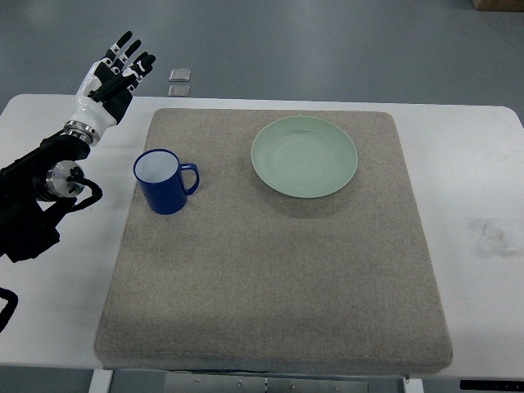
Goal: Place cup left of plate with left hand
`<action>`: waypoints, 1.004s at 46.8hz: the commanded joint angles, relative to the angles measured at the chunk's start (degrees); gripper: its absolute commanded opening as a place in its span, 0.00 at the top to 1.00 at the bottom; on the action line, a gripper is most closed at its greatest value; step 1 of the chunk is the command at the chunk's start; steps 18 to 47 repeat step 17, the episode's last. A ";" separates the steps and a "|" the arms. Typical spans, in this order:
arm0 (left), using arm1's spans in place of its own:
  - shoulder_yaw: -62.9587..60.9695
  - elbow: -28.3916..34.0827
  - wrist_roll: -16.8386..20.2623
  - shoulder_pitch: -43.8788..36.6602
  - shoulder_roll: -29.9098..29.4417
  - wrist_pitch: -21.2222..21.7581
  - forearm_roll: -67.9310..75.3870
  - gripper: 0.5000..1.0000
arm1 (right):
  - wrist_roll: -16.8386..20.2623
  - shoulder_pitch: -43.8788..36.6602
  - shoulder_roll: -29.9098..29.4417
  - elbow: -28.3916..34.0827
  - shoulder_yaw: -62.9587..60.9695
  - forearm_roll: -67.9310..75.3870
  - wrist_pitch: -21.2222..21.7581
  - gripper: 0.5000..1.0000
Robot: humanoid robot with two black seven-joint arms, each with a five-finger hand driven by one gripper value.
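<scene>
— When the top view was taken, where did the cup [166,182] stand?

— Upright on the grey mat [270,286], left of the green plate [304,156] and well apart from it, handle toward the plate.

— And the left robot hand [115,74]?

— Raised over the desk [49,311] at far left, fingers spread, holding nothing.

— How would the cup handle?

— Rigid, glossy, probably light and a bit slippery; I'd wrap the body rather than the handle.

Blue cup [164,181] stands upright, handle pointing right, left of the pale green plate [304,156]
</scene>
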State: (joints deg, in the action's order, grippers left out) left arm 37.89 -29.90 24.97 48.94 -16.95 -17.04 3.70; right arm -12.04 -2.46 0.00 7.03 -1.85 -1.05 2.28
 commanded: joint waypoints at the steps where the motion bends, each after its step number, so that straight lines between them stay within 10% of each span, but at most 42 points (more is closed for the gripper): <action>1: -0.01 0.02 -0.01 -0.08 -0.01 0.17 -0.01 0.01 | 0.00 0.00 0.00 0.00 0.00 0.00 0.00 0.14; 47: -0.01 -0.24 -0.01 -0.34 0.34 0.26 -0.18 0.01 | 0.00 0.96 0.00 1.14 0.09 -0.09 0.70 0.14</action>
